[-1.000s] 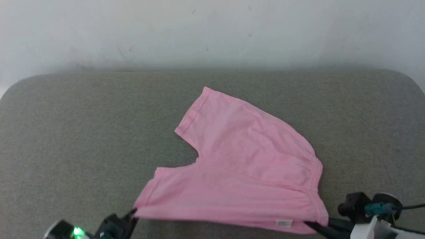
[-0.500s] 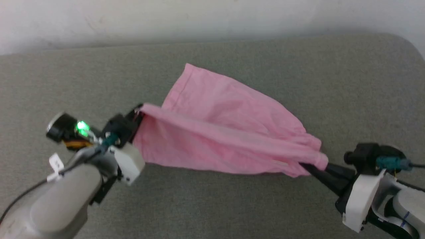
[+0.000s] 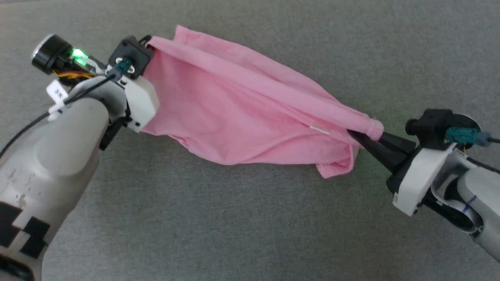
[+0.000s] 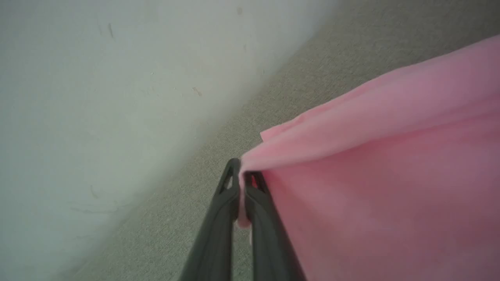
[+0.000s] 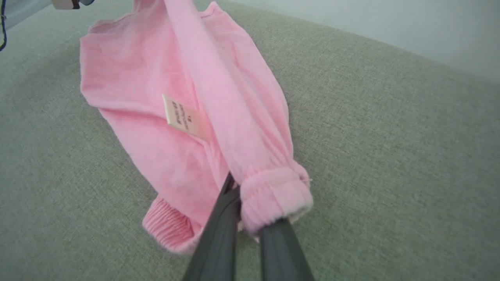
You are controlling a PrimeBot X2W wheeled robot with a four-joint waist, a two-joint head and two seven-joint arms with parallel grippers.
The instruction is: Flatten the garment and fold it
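Observation:
The pink shorts [image 3: 234, 109] hang stretched between my two grippers above the grey surface. My left gripper [image 3: 146, 41] is shut on a leg-hem corner at the upper left; in the left wrist view the cloth [image 4: 371, 156] is pinched between the dark fingers [image 4: 218, 218]. My right gripper [image 3: 357, 136] is shut on the gathered waistband end at the right; in the right wrist view the bunched waistband [image 5: 273, 195] wraps the fingertips. The white label [image 3: 319, 129] [image 5: 180, 116] faces up. A waistband flap [image 3: 336, 168] droops below.
A grey fabric-covered surface [image 3: 234, 226] lies under everything. A pale wall [image 4: 97, 97] borders its far side in the left wrist view, and again in the right wrist view [image 5: 390, 23].
Both grippers have lifted the shorts off the surface and carried them forward; the near edge is raised and folded over. The head camera has tilted down, so the wall has left the view.

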